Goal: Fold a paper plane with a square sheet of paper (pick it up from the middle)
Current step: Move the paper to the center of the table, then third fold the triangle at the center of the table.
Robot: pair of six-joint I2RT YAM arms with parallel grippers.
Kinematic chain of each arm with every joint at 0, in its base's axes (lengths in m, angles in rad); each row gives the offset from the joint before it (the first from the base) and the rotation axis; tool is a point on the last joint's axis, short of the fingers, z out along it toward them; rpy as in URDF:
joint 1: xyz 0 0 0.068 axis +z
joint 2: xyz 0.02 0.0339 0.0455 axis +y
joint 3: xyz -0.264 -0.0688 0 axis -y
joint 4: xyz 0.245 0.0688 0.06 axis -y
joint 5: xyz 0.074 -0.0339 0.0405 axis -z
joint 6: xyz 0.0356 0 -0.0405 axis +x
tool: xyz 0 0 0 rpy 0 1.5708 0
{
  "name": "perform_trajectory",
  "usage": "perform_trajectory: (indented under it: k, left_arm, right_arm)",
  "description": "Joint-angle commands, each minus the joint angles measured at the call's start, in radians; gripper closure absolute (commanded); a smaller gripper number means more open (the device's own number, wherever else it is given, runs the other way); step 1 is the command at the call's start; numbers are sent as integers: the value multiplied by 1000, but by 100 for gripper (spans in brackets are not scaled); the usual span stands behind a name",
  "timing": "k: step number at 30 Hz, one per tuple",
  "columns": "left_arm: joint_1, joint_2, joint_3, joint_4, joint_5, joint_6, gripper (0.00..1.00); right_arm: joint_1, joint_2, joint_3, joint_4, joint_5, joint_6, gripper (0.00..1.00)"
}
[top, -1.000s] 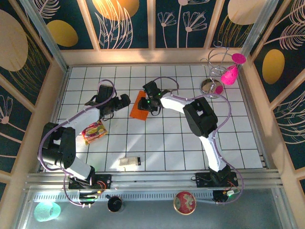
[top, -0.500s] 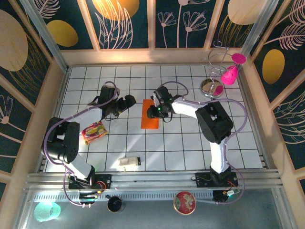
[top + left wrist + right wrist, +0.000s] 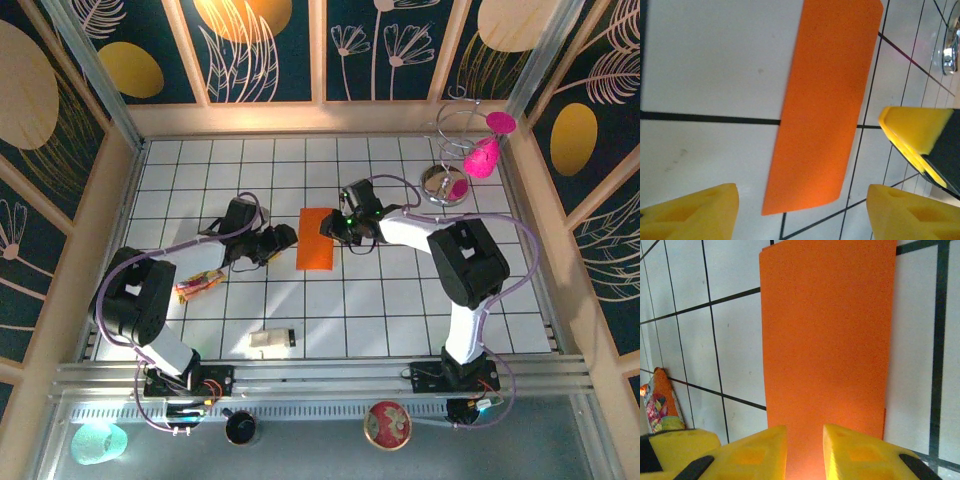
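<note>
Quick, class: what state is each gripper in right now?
Left gripper: jaws open, holding nothing.
Right gripper: jaws nearly closed at the edge of the orange paper; whether it grips cannot be told.

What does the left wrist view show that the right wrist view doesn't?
Left wrist, not right wrist: the left gripper, jaws wide apart either side of the near end of the square sheet of paper, and the chrome stand base at the frame's edge. Right wrist, not left wrist: the crinkled wrapper, and how close together the right gripper has its fingers over the paper's edge. Both: the orange paper, folded to a strip, flat on the tiled table.
</note>
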State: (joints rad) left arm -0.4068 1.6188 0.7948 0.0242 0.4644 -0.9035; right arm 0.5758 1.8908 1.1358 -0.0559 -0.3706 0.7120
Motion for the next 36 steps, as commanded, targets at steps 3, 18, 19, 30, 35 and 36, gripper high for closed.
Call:
perform_trajectory:
  k: [3, 18, 19, 30, 35, 36]
  left_arm:
    - [-22, 33, 11, 1, 20, -30, 43]
    - [-40, 89, 14, -42, 66, 20, 64]
    - [-41, 115, 14, -39, 70, 20, 64]
    - [-60, 145, 14, 19, 127, -8, 66]
    - [-61, 159, 24, 72, 163, -33, 68]
    - [-61, 161, 27, 84, 169, -37, 68]
  right_arm:
    - [1, 46, -2, 8, -21, 24, 75]
    - [1, 96, -6, -66, 55, -20, 75]
    - [1, 96, -9, -64, 56, -21, 75]
    - [4, 93, -16, -58, 58, -20, 79]
    - [3, 91, -16, -60, 61, -22, 79]
    - [2, 94, -16, -61, 61, -23, 79]
